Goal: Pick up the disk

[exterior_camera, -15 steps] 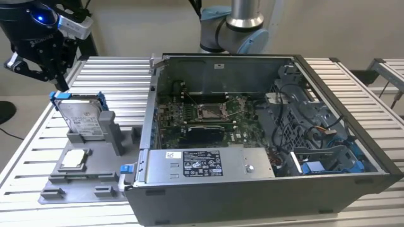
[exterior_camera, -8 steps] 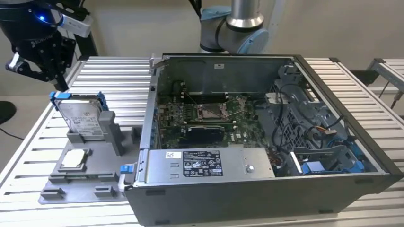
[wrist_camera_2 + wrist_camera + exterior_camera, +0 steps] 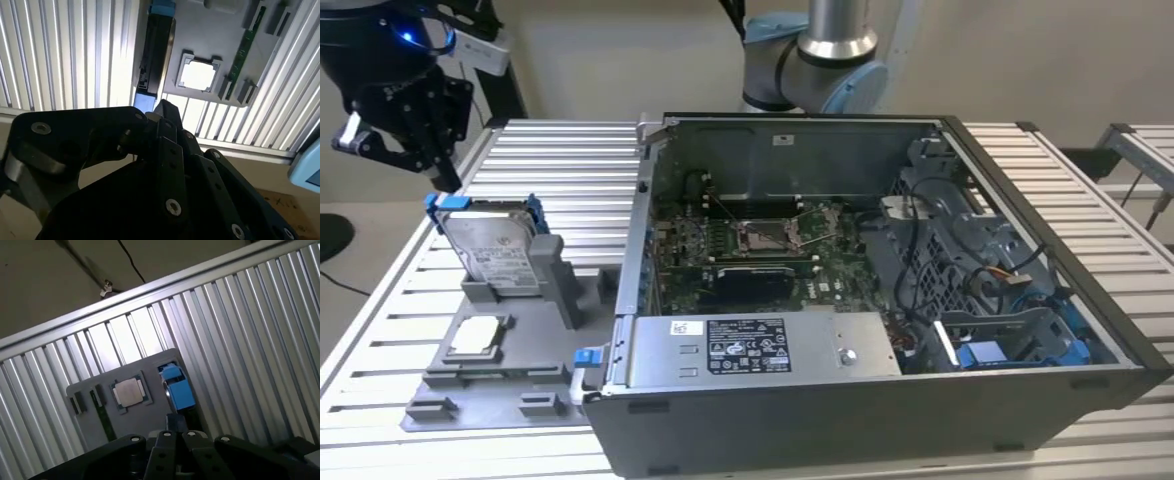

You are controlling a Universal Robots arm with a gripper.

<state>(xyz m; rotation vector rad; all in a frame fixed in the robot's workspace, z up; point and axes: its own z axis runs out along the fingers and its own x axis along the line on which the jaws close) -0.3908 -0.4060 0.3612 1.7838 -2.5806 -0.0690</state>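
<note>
The disk (image 3: 494, 247) stands upright on its edge in a slot of the grey fixture plate (image 3: 494, 400) on the exterior view's left. It is silver with a white label and a blue frame. My black gripper (image 3: 443, 175) hangs above and just behind the disk's top corner, apart from it, its fingers shut on nothing. In the second wrist view the disk (image 3: 156, 55) appears edge-on just beyond the gripper (image 3: 161, 106). The first wrist view shows the disk's blue frame (image 3: 177, 387) right past the gripper (image 3: 175, 419).
A square silver chip (image 3: 474, 335) (image 3: 197, 75) (image 3: 129, 391) lies in a pocket of the fixture beside the disk. A green memory stick (image 3: 244, 50) stands in another slot. An open computer case (image 3: 854, 400) occupies the ribbed metal table (image 3: 400, 290) on the exterior view's right.
</note>
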